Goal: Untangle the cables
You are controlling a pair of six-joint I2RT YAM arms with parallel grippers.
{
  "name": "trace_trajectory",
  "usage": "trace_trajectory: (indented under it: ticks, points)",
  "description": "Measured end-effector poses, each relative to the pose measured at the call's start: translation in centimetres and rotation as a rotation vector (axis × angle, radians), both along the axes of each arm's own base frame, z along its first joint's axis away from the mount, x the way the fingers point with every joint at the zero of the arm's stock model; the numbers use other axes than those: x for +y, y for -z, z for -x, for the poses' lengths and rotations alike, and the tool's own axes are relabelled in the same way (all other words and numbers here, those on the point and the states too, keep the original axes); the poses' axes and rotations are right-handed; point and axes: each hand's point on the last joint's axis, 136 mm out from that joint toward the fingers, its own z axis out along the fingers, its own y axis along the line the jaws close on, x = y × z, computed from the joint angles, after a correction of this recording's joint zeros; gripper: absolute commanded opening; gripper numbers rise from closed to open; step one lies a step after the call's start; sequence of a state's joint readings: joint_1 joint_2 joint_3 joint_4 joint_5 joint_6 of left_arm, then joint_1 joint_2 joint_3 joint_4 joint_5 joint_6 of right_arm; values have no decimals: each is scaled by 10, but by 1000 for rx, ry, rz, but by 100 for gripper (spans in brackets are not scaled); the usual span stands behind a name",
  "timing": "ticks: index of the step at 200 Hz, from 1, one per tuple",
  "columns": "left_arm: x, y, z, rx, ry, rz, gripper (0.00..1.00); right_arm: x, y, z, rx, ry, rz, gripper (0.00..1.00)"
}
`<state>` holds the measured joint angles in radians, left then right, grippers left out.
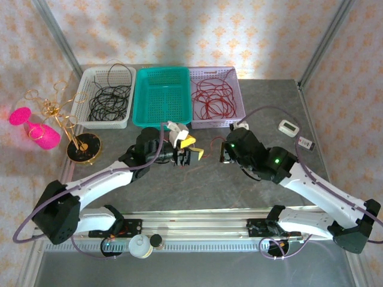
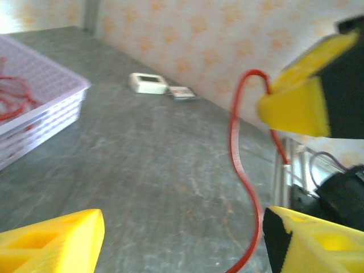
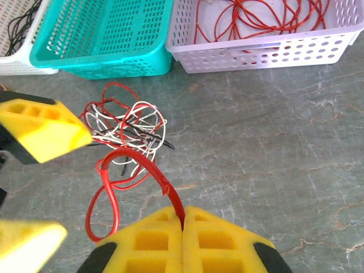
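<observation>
R pincer (image 3: 183, 215) clamped on red cable (image 3: 145, 165), holds it off tangle (image 3: 128, 128) so strand can pull free. L pincer (image 2: 183, 227) spread wide, nothing held, straddles same cable, prob. to regrip.

Near the lilac basket (image 3: 256, 54), which is running off the right wrist view's top edge, a red cable (image 3: 153, 173) is passing, end sticking out, between the clamped fingers of the right gripper (image 3: 183, 216).
</observation>
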<state>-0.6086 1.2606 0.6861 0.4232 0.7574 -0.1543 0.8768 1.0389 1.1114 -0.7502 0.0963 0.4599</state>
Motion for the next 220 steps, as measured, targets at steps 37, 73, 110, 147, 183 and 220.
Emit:
trace_trajectory:
  ticks: [37, 73, 110, 147, 183, 220]
  points:
    - [-15, 2, 6, -59, 89, 8, 78, 0, -10, -2, -5, -33, 4, 0]
    - [-19, 12, 4, -79, 107, -16, 67, 4, -27, -4, -31, -69, -15, 0]
    - [-22, 13, -5, -111, 95, -33, 8, 9, -30, -4, -43, -111, -1, 0]
    - [-15, 4, -17, -156, 9, -43, 0, 6, -35, -12, -128, -151, 84, 0]
    - [-6, -23, -16, -224, -39, -22, 0, -5, -39, -37, -352, -164, 266, 0]
    - [4, -25, -19, -222, -99, -41, 0, -18, -45, -62, -605, -233, 623, 0]
